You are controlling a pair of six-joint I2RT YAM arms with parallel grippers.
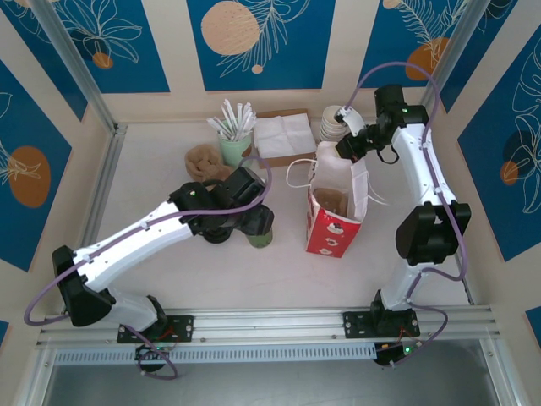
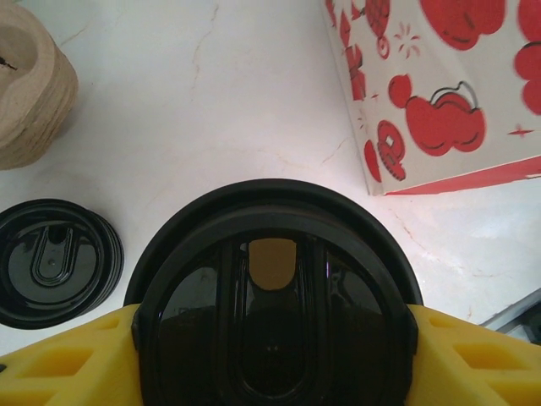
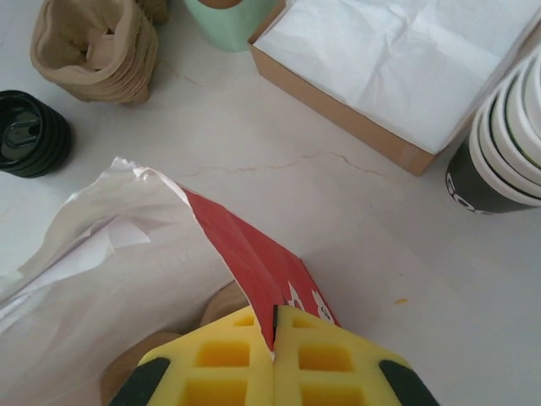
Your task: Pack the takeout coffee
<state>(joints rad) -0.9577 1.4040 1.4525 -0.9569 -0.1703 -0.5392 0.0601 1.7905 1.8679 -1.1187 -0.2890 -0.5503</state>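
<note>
The takeout coffee (image 1: 261, 233), a green paper cup with a black lid (image 2: 194, 313), is held upright above the table left of the bag. My left gripper (image 1: 252, 222) (image 2: 275, 330) is shut on it, yellow pads (image 2: 76, 355) pressed against both sides of the lid. The red-and-white paper bag (image 1: 336, 222) (image 2: 439, 85) stands open with a brown cardboard piece (image 1: 331, 201) inside. At the bag's far top edge (image 3: 245, 254), my right gripper (image 1: 348, 150) (image 3: 275, 338) is shut, pinching the paper between its pads.
A low stack of spare black lids (image 2: 52, 262) (image 3: 30, 134) lies left of the coffee. Brown cup holders (image 1: 203, 161) (image 3: 93, 46), a green cup of stirrers (image 1: 235, 139), a napkin box (image 1: 283, 135) (image 3: 397, 68) and stacked lidless cups (image 1: 331, 123) (image 3: 507, 144) line the back.
</note>
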